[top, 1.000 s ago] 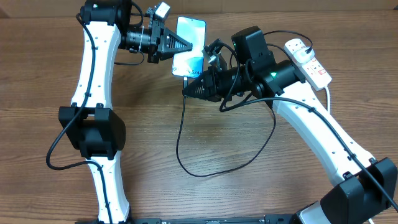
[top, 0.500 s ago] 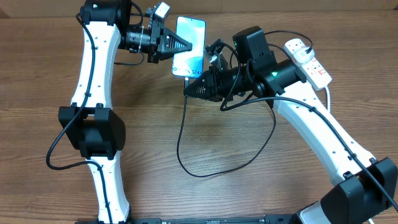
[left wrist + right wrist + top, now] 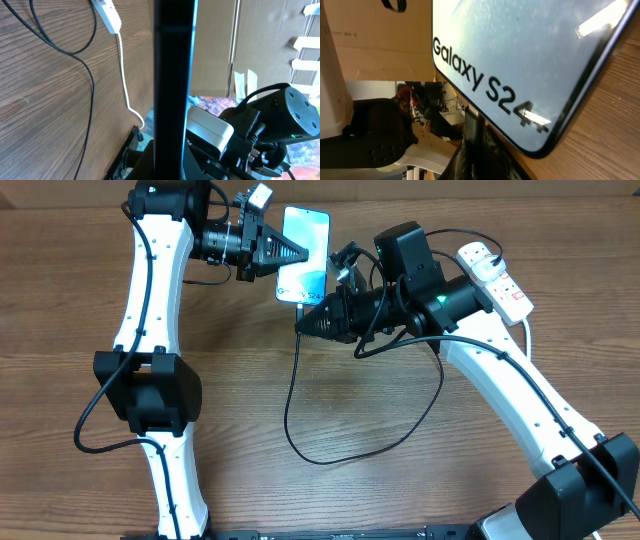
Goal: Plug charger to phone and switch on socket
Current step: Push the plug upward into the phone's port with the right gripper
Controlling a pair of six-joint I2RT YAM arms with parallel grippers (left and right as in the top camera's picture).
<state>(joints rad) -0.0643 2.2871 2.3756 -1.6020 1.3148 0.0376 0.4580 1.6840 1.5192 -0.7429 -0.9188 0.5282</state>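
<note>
one: two grippers are seen at the phone (image 3: 306, 242). how is it held?
two: it is clamped along its left edge by the left gripper (image 3: 283, 252), screen turned upward.
one: and the charger (image 3: 287, 408)?
two: its tip end is pinched in the closed right gripper (image 3: 300, 326), at the phone's lower end; whether it is seated cannot be told. its cable is looped over the tabletop (image 3: 60, 380). the socket (image 3: 497, 277) is seen beyond the right arm.

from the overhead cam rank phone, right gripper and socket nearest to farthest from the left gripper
1. phone, held in the left gripper fingers.
2. right gripper, just past the phone's bottom edge, holding the charger end.
3. socket, far off on the right side.
</note>
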